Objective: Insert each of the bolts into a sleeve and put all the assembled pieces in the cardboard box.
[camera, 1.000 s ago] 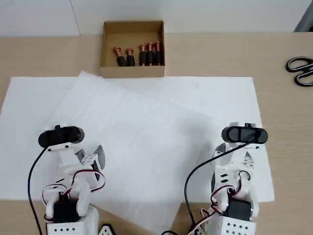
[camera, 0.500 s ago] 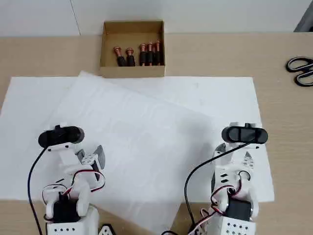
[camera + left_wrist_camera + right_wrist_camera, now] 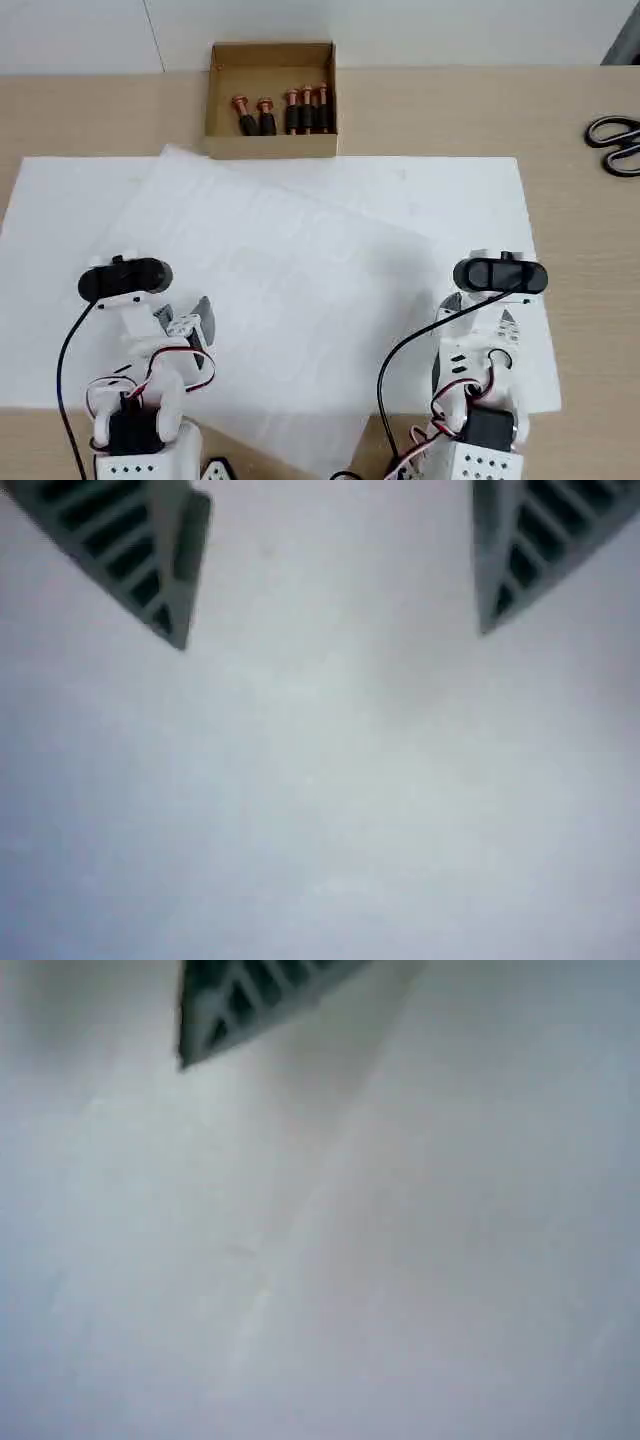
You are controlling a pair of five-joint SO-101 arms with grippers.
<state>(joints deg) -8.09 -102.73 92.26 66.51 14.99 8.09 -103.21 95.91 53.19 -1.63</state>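
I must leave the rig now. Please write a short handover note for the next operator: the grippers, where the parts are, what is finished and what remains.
Left gripper: open, holds nothing, low over the white sheets at the near edge of the table.
Right gripper: also low over the sheets at the near edge; whether it is open or shut cannot be told.
Parts: five assembled pieces lie side by side in the cardboard box at the far edge.
Done: every bolt and sleeve in view is assembled and boxed.
Left: seemingly nothing.
Scissors lie at the far right, apart from the job.
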